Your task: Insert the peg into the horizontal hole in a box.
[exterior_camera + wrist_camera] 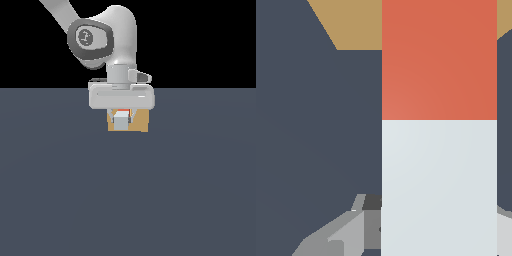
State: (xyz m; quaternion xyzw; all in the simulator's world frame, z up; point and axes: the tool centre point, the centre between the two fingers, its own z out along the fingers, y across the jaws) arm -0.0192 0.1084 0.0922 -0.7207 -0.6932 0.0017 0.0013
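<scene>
Item 1: peg (439, 125), white with 1 orange-red end, pinched in the pincer (121, 116) on its white part and held level above the tabletop (128, 200); judged so kept that its orange end leads toward the box (142, 121). Item 2: tan box, on the tabletop just beyond the pincer, the peg's orange end reaching it; the hole is hidden behind peg and pincer, so insertion depth cannot be told.
</scene>
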